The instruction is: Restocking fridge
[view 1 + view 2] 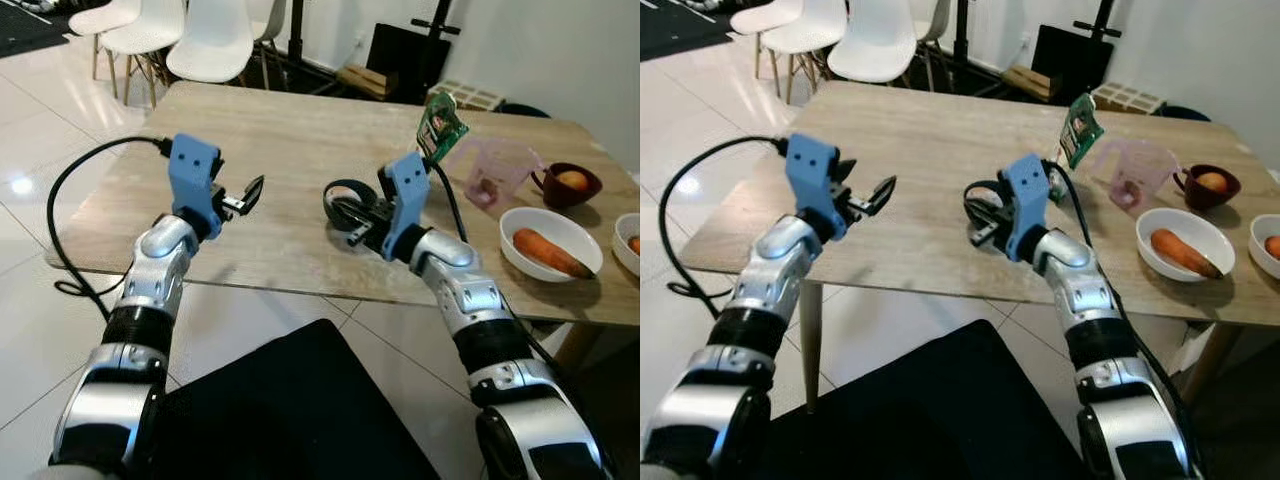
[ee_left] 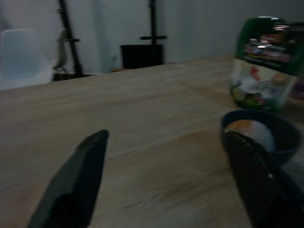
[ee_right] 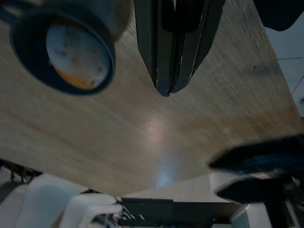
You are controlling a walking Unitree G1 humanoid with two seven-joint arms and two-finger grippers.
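Your right gripper is clenched, empty, just beside the dark blue round cup mid-table — unclench it before closing in. Your left gripper hangs released; keep it left, clear of the cup.

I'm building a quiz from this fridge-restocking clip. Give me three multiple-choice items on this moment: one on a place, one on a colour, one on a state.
1. Where does the orange carrot lie?
A. in the white round bowl
B. in the clear pink plastic jug
C. on the bare tabletop

2. What colour is the small cup holding the round orange fruit?
A. white
B. dark red
C. green

3. How do the jaws of the left gripper stand?
A. shut on a bag
B. shut on nothing
C. open, over the light wooden table

Answers:
1 A, the carrot rests inside the white bowl.
2 B, the cup's wall and handle are dark red.
3 C, the left wrist view shows bare tabletop between the two spread fingers.
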